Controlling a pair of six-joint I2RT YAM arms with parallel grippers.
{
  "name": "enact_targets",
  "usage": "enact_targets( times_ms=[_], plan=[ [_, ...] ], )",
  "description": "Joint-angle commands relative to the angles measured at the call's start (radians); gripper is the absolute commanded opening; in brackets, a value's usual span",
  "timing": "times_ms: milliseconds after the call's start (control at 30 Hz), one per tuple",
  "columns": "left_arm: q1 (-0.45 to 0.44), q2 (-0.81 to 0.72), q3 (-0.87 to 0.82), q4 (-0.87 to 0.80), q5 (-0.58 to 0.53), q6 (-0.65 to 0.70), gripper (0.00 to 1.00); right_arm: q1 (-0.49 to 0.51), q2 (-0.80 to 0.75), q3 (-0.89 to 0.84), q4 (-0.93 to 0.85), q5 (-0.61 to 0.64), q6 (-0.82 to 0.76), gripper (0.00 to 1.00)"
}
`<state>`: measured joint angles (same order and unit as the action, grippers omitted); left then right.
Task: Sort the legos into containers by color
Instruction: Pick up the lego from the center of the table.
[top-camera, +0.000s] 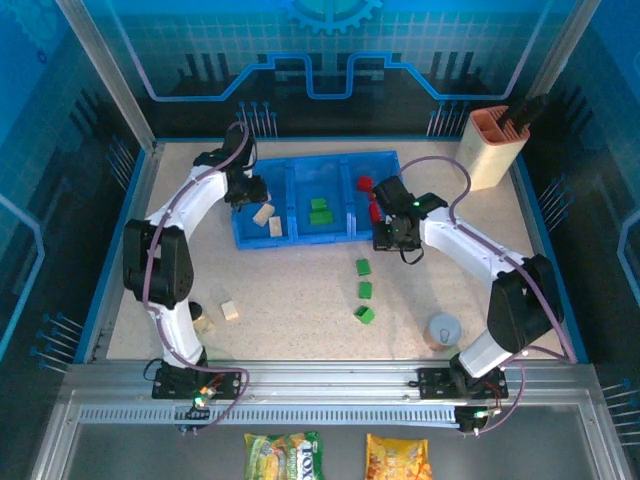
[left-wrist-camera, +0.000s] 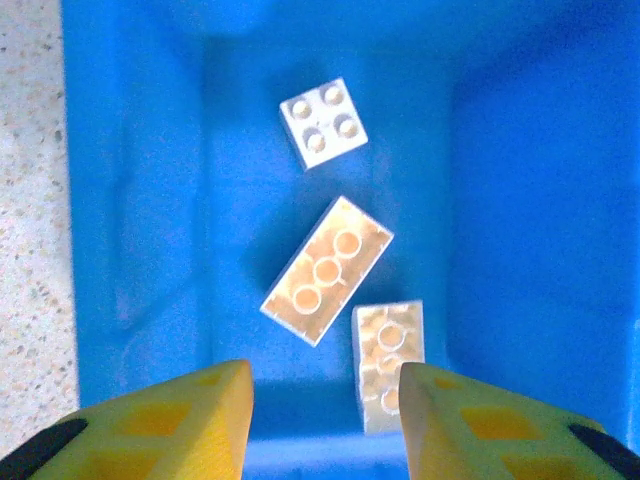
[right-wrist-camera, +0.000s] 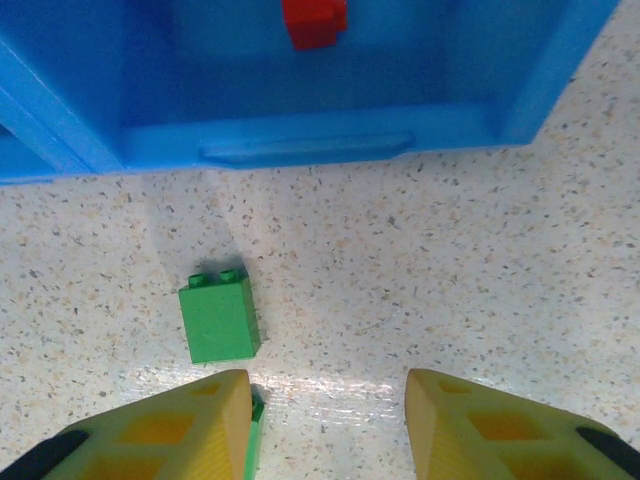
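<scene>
Sorting looks partly done. In the top view the blue tray sits at upper centre of the counter, with cream bricks in its left compartment, green sorted bricks in the middle and red bricks on the right.

The left gripper hangs over the left compartment, jaws apart and holding nothing. Three cream bricks lie on the floor below it. The right gripper hovers over the counter just below the tray's near wall, also parted and empty. A green brick lies left of centre ahead of it.

Three loose green bricks stand in a column right of centre, and one loose cream brick lies at lower left.

The step in hand seems to be a green pick-up. The right gripper would need to shift left, lower until its jaws straddle that brick, close, then carry it to the middle compartment. The left arm must travel back for the loose cream piece.
</scene>
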<state>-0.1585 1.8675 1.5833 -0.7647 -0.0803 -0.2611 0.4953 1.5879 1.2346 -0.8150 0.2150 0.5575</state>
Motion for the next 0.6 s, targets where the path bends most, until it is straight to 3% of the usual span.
enact_targets(
  times_ms=[0, 367, 567],
  plan=[
    [0.023, -0.096, -0.060, -0.040, 0.022, 0.032, 0.43, 0.025, 0.043, 0.040, 0.016, -0.021, 0.016, 0.46],
    [0.045, -0.299, -0.195, -0.103, 0.046, 0.058, 0.44, 0.104, 0.188, 0.072, 0.076, -0.022, 0.052, 0.46],
    [0.101, -0.389, -0.283, -0.091, 0.146, 0.076, 0.44, 0.133, 0.214, 0.042, 0.111, 0.002, 0.077, 0.48]
  ],
)
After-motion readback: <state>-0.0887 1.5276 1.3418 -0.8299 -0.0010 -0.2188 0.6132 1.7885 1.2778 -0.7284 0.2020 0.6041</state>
